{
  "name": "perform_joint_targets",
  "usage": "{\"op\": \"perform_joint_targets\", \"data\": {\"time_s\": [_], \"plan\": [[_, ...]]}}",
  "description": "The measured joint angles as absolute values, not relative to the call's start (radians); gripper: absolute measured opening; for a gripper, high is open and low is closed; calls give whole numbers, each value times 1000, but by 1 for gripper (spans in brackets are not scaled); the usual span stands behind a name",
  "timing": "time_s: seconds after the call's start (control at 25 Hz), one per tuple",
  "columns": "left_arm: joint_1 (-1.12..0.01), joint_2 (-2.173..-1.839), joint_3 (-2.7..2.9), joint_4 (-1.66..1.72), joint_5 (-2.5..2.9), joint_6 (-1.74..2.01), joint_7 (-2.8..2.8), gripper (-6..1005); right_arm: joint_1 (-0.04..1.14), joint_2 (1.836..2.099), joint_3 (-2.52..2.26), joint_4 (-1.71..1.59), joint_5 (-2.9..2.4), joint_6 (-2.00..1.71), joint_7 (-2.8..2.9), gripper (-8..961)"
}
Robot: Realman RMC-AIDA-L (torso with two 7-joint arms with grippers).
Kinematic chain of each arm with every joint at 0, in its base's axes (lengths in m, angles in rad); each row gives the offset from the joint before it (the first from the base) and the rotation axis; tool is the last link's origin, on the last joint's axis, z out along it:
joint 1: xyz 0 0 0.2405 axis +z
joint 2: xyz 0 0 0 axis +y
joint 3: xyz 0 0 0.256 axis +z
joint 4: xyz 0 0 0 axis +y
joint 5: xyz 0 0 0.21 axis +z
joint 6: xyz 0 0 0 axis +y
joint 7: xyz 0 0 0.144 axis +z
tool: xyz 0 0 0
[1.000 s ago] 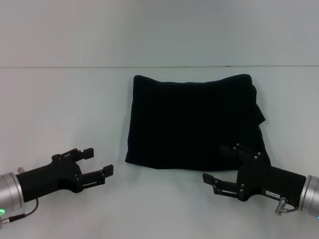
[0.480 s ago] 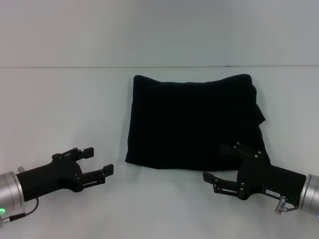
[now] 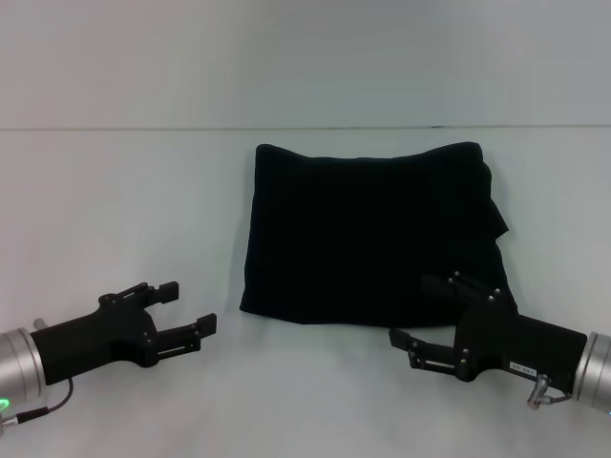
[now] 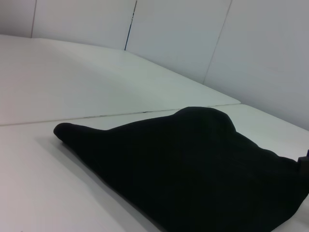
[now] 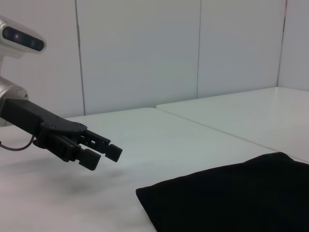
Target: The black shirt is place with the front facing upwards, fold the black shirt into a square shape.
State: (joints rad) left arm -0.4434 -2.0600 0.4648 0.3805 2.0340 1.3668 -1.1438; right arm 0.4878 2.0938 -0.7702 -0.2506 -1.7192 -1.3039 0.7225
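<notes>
The black shirt [image 3: 368,234] lies flat in the middle of the white table [image 3: 124,210], folded into a rough square with plain black cloth facing up. No lettering shows. It also fills the left wrist view [image 4: 193,169] and shows low in the right wrist view [image 5: 241,198]. My left gripper [image 3: 189,307] hovers open near the table's front, left of the shirt's near corner and apart from it. It shows again in the right wrist view [image 5: 106,154]. My right gripper [image 3: 412,311] is open and empty, just in front of the shirt's near right edge.
A seam [image 3: 143,129] crosses the table behind the shirt. Small cloth folds stick out on the shirt's right side [image 3: 498,224]. White wall panels [image 5: 140,53] stand beyond the table.
The right arm has not moved. The shirt and the left arm have not moved.
</notes>
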Motion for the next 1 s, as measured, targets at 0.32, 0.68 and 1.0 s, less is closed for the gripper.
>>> {"op": "perform_joint_targets", "data": {"time_s": [0.32, 0.68, 1.0], "plan": [[-443, -2060, 465, 380, 2034, 1370, -1144, 872, 488, 2094, -770, -247, -1718, -1304, 723, 916], [-443, -2060, 465, 379, 2034, 1371, -1144, 872, 488, 2094, -771, -245, -1718, -1306, 722, 916], [-442, -2060, 465, 378, 2034, 1373, -1144, 872, 488, 2094, -771, -245, -1721, -1308, 723, 916]]}}
